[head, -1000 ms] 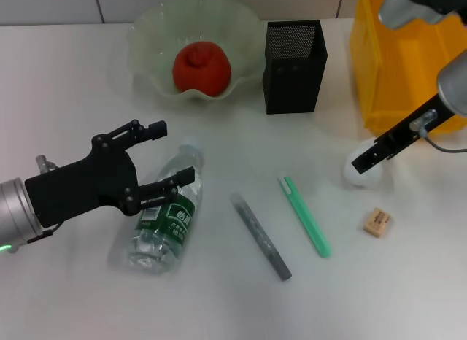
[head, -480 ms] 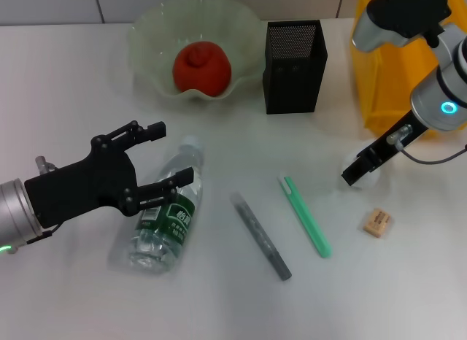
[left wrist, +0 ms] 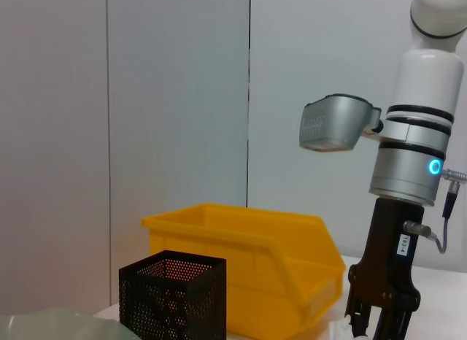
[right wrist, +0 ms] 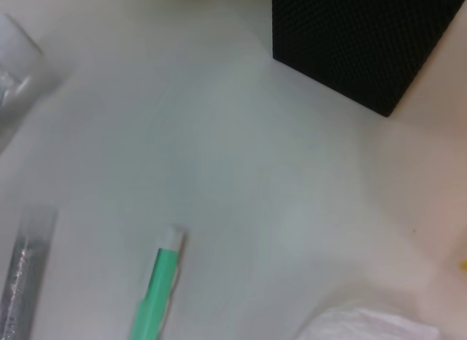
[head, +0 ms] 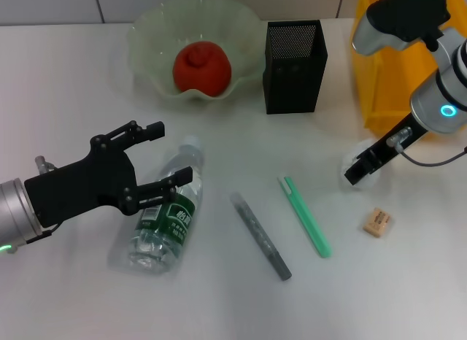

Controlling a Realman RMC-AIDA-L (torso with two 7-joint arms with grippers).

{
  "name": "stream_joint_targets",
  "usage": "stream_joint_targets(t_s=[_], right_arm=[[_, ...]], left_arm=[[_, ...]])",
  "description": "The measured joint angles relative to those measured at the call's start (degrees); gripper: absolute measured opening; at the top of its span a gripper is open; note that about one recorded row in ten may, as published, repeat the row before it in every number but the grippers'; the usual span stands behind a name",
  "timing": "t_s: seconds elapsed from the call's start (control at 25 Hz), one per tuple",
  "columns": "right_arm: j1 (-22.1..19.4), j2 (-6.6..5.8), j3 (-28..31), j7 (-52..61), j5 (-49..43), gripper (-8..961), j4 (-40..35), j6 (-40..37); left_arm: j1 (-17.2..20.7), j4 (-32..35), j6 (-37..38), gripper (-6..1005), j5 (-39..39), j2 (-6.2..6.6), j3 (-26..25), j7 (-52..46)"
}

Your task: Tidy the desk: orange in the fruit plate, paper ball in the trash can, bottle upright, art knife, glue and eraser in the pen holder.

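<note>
A red-orange orange sits in a pale translucent green bowl, at about nine o'clock from a black mesh cup and a bright yellow bin. On the white tabletop lie a clear bottle with a dark green label and white cap, a grey glittery stick, a mint-green knife, a tan eraser and a white paper wad.

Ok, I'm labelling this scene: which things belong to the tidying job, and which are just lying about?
Job: orange, fruit plate, paper ball (at right claw), trash can, bottle (by left claw), art knife, glue, eraser, pen holder.
Lying about: nothing visible.
</note>
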Motion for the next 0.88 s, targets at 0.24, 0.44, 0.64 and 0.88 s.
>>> stream_joint_targets(t_s=[0.24,0.44,0.64,0.88], right_arm=[[-2.39,0.02,0.83,0.35,0.12,496,-10.52,-4.5],[-3.85,-0.02,3.7,1.34,0.17,497,-23.13,-10.4],[-4.77,-0.26,10.93,1.02,-2.0,497,-33.57,-12.34],[-5.32,-0.35,15.92,-1.14,-4.18,496,-27.39,-0.53]], left_arm=[[-0.01,0.0,-0.08,856,-0.01,0.0,-0.08,0.0],[0.0,0.0,-0.07,856,-0.02,0.0,-0.09,0.0],[-0.01,0.0,-0.06,857,-0.01,0.0,-0.12,0.0],[-0.08,0.0,-0.02,857,-0.01,-0.08,-0.17,0.0]])
